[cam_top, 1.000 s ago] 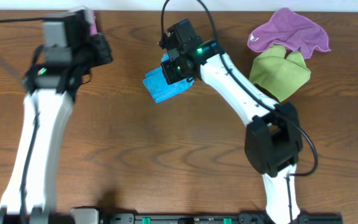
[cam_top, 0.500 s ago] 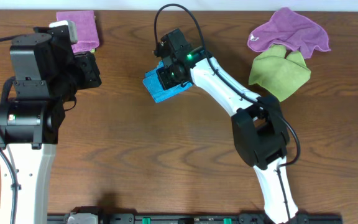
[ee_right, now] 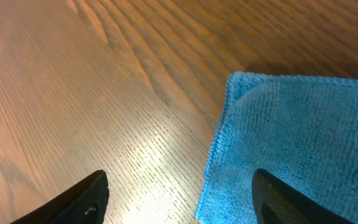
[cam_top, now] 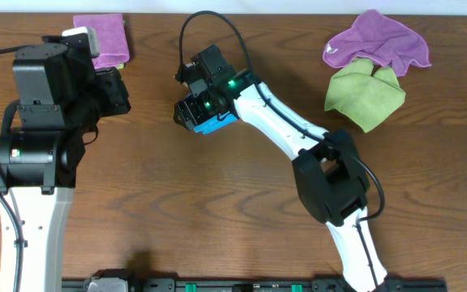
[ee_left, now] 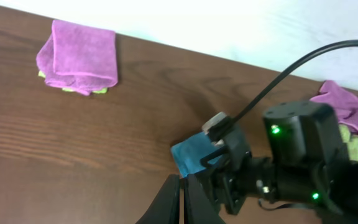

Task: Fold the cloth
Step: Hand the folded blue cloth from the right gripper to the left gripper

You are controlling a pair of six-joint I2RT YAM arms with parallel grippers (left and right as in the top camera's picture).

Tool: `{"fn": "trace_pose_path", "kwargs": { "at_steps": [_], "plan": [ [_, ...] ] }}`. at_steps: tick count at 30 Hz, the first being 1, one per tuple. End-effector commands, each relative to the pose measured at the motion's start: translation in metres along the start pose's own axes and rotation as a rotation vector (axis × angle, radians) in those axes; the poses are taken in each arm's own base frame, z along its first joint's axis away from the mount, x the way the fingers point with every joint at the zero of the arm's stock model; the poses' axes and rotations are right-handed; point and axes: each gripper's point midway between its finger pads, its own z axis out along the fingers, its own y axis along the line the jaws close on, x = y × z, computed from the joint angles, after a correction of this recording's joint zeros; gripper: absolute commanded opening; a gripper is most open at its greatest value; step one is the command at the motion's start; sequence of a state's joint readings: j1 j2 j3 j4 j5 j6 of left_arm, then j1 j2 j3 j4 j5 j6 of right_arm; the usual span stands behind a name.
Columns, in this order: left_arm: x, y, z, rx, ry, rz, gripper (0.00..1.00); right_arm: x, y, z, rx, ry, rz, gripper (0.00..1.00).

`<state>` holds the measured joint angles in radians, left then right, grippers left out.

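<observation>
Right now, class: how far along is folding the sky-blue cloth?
Done: the sky-blue cloth lies on the table as a small folded packet with a neat edge. In hand: the right gripper, open and empty, hangs over that edge. Left: more work on the cloth; whether another fold is meant cannot be told. The left gripper is off to the side.

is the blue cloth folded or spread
Folded: the cloth is a small pad, far smaller than the crumpled purple cloth, with a second layer along its edge.
</observation>
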<state>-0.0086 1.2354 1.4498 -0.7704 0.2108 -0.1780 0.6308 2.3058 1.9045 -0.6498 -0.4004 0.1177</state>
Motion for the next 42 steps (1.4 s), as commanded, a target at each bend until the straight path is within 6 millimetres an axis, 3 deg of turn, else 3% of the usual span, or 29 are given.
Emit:
{"fn": "trace_pose_path", "kwargs": {
  "at_steps": [1,6,7,9,13,15,16,17,20,23,25,26,29,35,42],
  "plan": [
    [0.004,0.015,0.006,-0.075,0.018,0.016,0.06,-0.01,-0.015,-0.017,0.0,-0.026,0.018,0.7],
    [0.043,0.024,0.044,-0.068,0.153,-0.005,0.06,-0.028,-0.036,-0.064,0.052,-0.095,0.05,0.73],
    [0.054,0.023,0.055,-0.045,0.188,-0.015,0.13,-0.031,-0.043,-0.077,0.082,-0.11,0.06,0.75],
    [0.075,0.02,0.078,0.003,0.25,-0.043,0.44,-0.032,-0.061,-0.106,0.162,-0.123,0.076,0.81],
    [0.114,0.011,0.113,0.133,0.359,-0.134,0.58,-0.016,-0.087,-0.147,0.272,-0.084,0.102,0.78],
    [0.14,0.006,0.127,0.197,0.426,-0.179,0.71,-0.002,-0.098,-0.162,0.301,-0.047,0.132,0.83],
    [0.151,0.006,0.134,0.217,0.451,-0.193,0.77,0.003,-0.104,-0.169,0.308,-0.035,0.15,0.92],
    [0.157,0.006,0.139,0.219,0.461,-0.214,0.79,0.006,-0.109,-0.173,0.313,-0.03,0.165,0.97],
    [0.175,0.001,0.153,0.279,0.486,-0.283,0.83,0.013,-0.122,-0.185,0.322,-0.023,0.197,0.99],
    [0.191,0.0,0.166,0.317,0.498,-0.355,0.85,0.014,-0.125,-0.187,0.31,-0.018,0.174,0.99],
    [0.198,0.0,0.174,0.331,0.498,-0.401,0.86,0.011,-0.128,-0.183,0.311,-0.024,0.16,0.86],
    [0.202,0.001,0.178,0.327,0.499,-0.417,0.86,0.009,-0.13,-0.18,0.312,-0.032,0.155,0.7],
    [0.211,0.003,0.189,0.323,0.503,-0.446,0.89,0.004,-0.139,-0.163,0.311,-0.039,0.15,0.04],
    [0.213,0.006,0.21,0.322,0.48,-0.522,0.92,0.019,-0.162,-0.11,0.296,0.023,0.204,0.01],
    [0.216,0.006,0.225,0.336,0.482,-0.601,0.95,0.017,-0.161,-0.072,0.26,0.016,0.214,0.01]
  ]
}}
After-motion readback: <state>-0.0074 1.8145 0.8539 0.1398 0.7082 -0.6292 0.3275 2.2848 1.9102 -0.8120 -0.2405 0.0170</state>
